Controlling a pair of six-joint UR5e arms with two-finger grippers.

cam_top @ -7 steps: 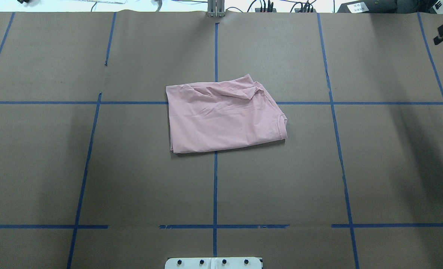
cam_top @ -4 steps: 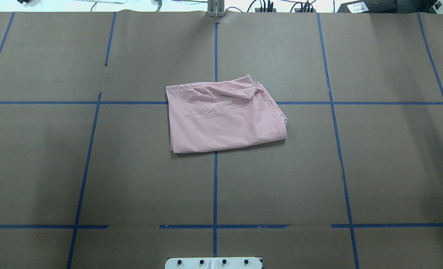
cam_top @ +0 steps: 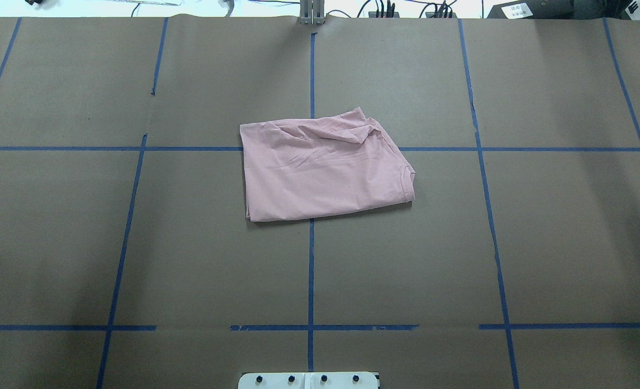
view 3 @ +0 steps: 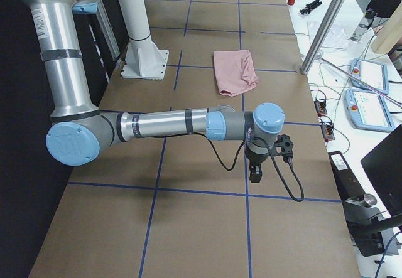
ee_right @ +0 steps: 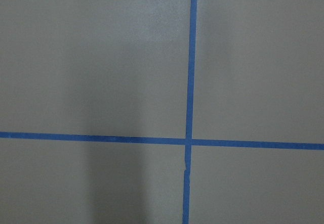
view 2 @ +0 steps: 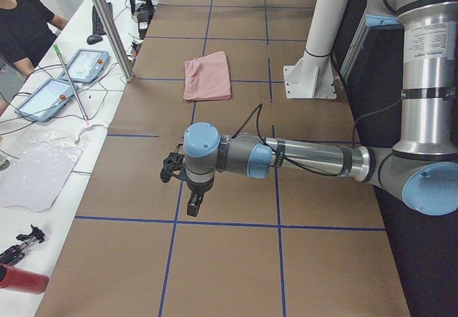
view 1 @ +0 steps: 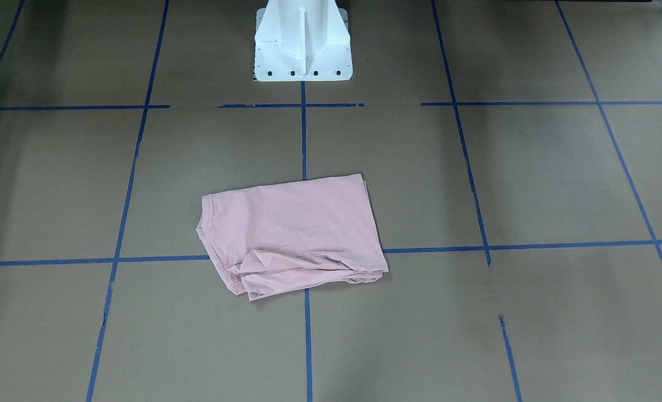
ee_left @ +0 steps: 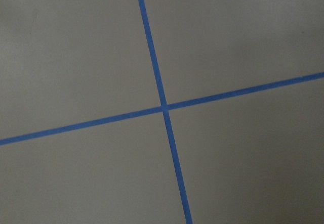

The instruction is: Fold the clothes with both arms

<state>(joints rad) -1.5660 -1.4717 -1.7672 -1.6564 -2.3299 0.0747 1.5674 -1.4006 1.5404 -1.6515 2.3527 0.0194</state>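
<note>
Both claws hang over bare paper, well apart from the work: left claw (view 2: 192, 207) toward the left end of the desk (cam_top: 568, 243), right claw (view 3: 256, 176) toward its right end. Whether either is wide or narrow I cannot tell. T-shirt (cam_top: 325, 170) lies mid-desk, folded into a compact rectangle, rumpled along its far edge. I judge the folding nearly done — perhaps 1 tidy-up is left. It sits well apart from all 4 edges, so there is open room all round.
</note>
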